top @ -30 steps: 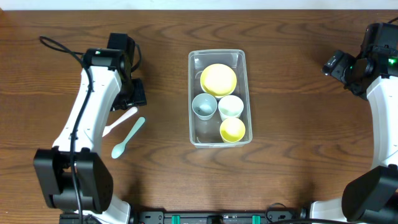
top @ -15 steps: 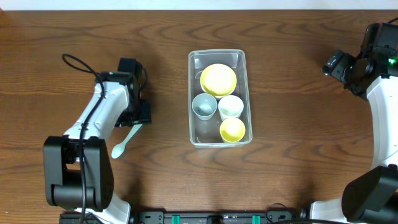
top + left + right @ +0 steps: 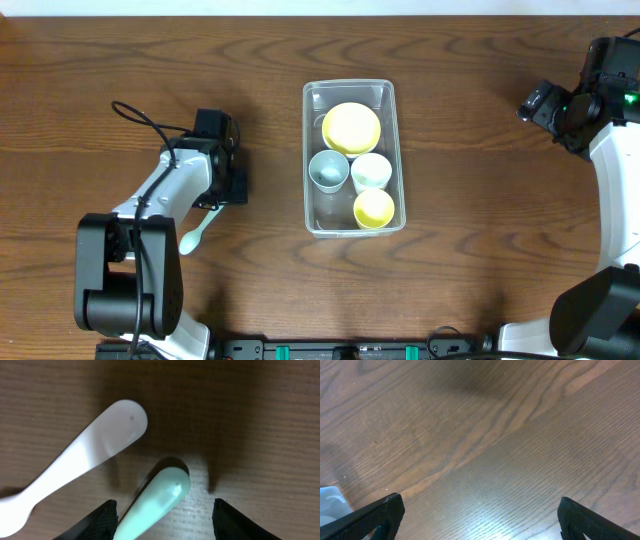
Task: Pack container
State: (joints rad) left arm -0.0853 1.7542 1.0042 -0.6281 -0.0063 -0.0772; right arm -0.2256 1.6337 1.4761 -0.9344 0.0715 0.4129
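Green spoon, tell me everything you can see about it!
The green spoon is pale mint, smooth and plastic-looking. It lies flat and slanted on the wooden table, outside the container. Its rounded handle end sits between the fingers of the open left gripper, not pinched. A white spoon lies beside it.

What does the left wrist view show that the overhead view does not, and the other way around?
Only the left wrist view shows the white spoon clearly, beside the mint spoon, which lies between the fingers of the open left pincer. Only the overhead view shows the container, a yellow bowl inside it, and the right arm. Both show the mint spoon and the wooden table.
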